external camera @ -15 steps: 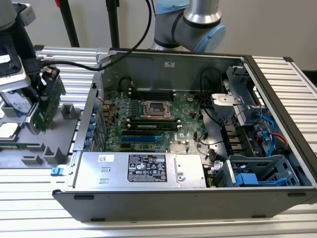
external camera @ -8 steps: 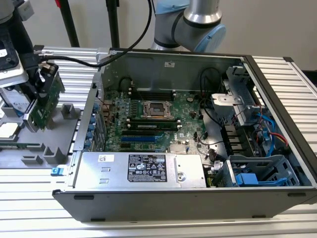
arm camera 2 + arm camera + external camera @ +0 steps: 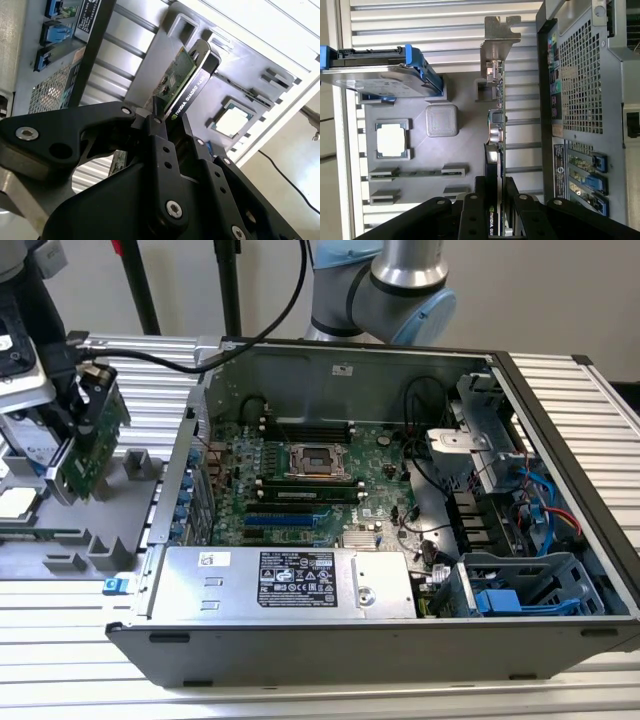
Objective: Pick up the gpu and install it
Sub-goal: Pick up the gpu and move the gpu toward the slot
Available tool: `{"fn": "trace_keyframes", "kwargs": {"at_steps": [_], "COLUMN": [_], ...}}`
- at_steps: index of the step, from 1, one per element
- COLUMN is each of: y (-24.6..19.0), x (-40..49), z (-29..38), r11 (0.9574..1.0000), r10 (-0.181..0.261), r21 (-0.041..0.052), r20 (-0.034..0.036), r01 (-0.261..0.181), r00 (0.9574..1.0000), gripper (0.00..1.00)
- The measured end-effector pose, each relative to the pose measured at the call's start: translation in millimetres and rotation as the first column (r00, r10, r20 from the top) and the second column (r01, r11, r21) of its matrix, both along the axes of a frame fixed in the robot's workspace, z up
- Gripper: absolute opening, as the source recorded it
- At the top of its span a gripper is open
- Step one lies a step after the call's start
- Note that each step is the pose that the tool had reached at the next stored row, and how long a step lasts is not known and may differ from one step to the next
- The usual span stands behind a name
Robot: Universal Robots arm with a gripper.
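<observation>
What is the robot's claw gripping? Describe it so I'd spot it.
Beside the open computer case, on the exterior view's left, lies a grey tray. Over it the gripper pinches the gpu, a small green card on edge. Unlike the bare square chip nearby, it has a black cover and silver end bracket.

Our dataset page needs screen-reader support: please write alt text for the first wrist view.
The gripper is shut on the gpu, held edge-on with its silver bracket at the far end, in front of a grey parts tray. The tray holds a processor chip, and the perforated rear of a computer case stands beside it.
</observation>
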State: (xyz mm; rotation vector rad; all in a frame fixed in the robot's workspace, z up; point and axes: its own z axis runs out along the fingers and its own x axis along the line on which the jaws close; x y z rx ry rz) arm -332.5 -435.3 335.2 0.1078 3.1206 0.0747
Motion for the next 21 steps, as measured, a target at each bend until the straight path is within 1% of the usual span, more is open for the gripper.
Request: {"fn": "trace_keyframes", "kwargs": {"at_steps": [7,21], "y": [0.0,0.0], "x": [0.0,0.0], "z": [1.5,14.5], "r11": [1.0000,1.0000], "r10": [0.000,0.000], "r21": [-0.0001,0.0000], "r20": [-0.0003,0.0000], "r01": [0.000,0.000], "r00": [1.0000,1.0000], "gripper": [0.00,0.00]}}
